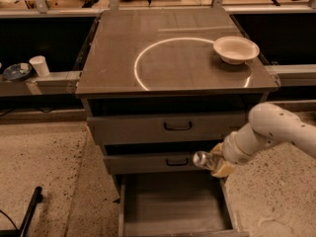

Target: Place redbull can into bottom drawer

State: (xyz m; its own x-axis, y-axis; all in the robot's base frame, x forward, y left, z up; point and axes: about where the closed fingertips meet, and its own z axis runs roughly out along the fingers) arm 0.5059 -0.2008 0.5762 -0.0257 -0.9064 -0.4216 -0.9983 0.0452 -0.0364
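Note:
The redbull can (201, 158), slim and shiny silver, lies sideways in my gripper (215, 162). The gripper is shut on the can's right end, and the can's top points left. The white arm (276, 130) comes in from the right. The can hangs in front of the middle drawer (148, 163), over the right rear part of the bottom drawer (170, 201). The bottom drawer is pulled out, and its flat grey floor is bare. The can is well above that floor.
A white bowl (236, 49) sits on the cabinet top (173, 53) at the right rear. The top drawer (168, 127) and the middle drawer are shut. A white cup (39, 65) and a dark dish (16, 71) stand on a ledge at left. A black bar (29, 209) lies on the floor at left.

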